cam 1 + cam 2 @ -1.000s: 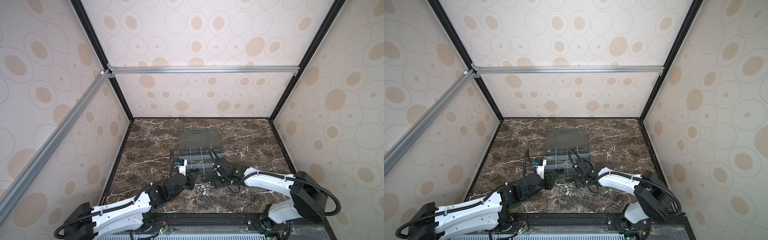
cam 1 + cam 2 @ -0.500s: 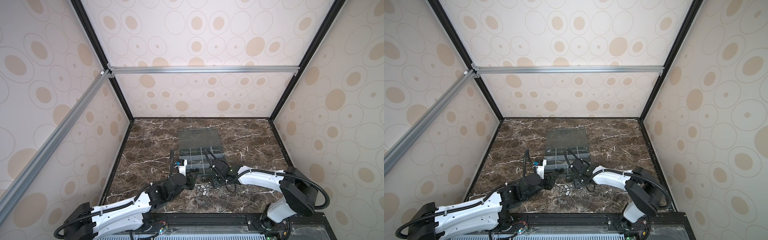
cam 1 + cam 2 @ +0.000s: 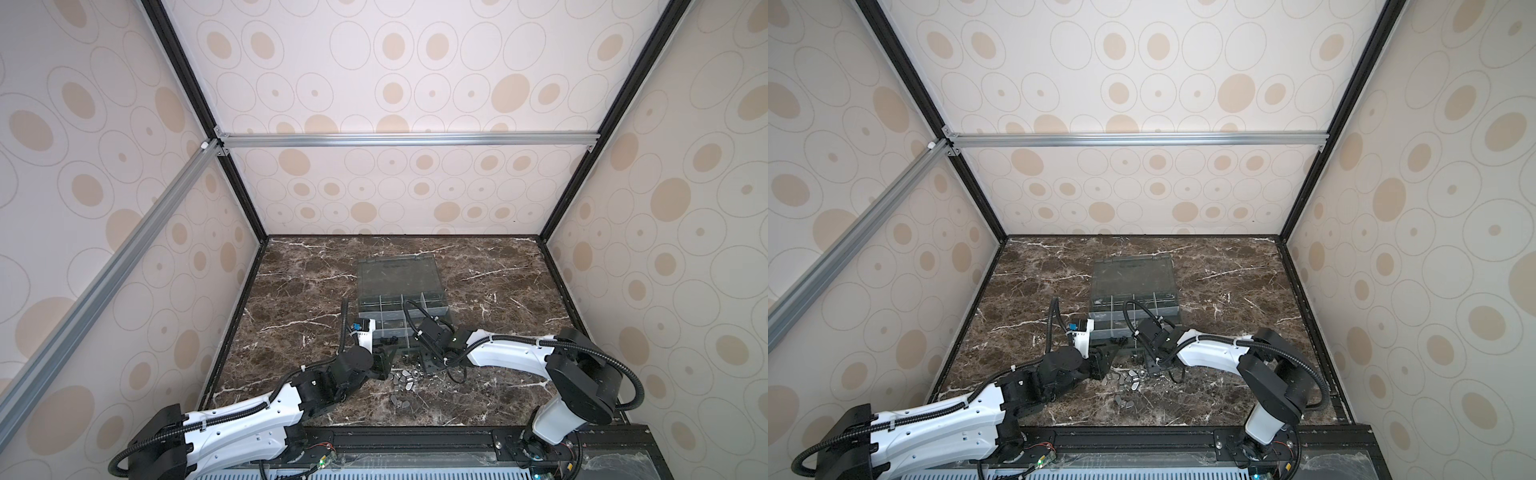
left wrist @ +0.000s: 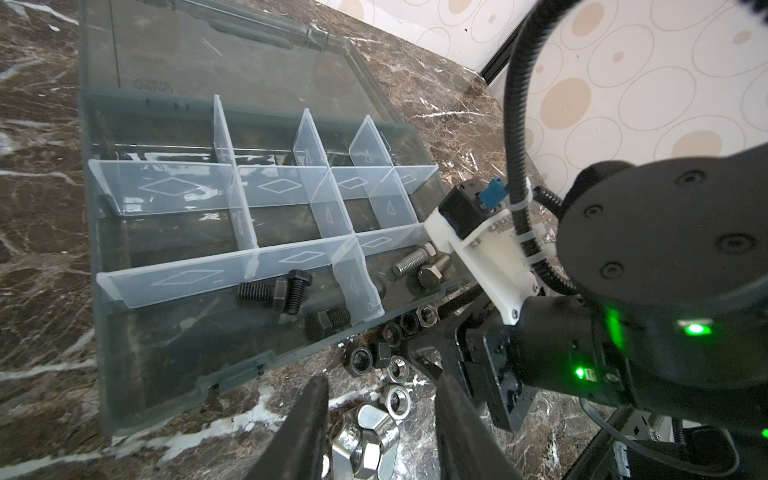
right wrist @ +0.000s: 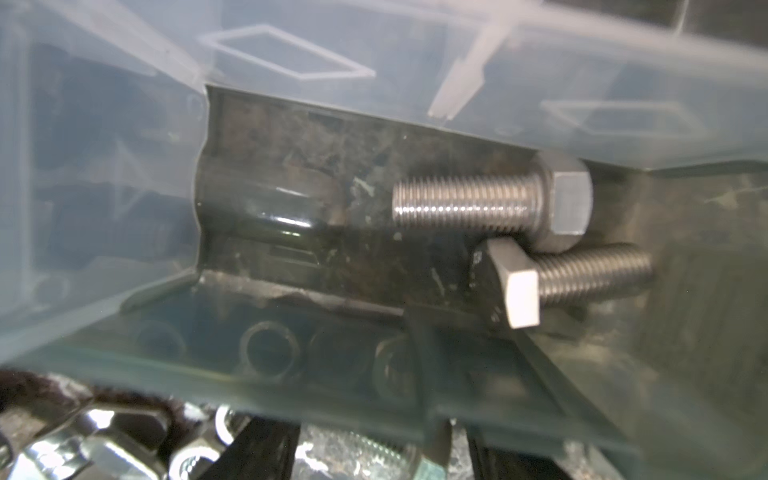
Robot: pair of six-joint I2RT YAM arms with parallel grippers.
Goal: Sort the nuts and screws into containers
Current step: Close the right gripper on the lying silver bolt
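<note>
The grey organizer box lies lid-open at mid-table. In the left wrist view its front containers hold black screws and silver screws; the silver screws also show in the right wrist view. Loose nuts lie in front of the box. My left gripper stands open over silvery wing nuts and hex nuts. My right gripper is low by the box's front wall, jaws apart, a silver screw lying between them.
Black nuts sit against the box's front wall. A few more silvery pieces lie nearer the front edge. Patterned walls close in the marble table on three sides. The two grippers work close together.
The right arm's elbow has folded in toward the middle while its gripper stayed by the box's front wall. The left arm has not moved.
</note>
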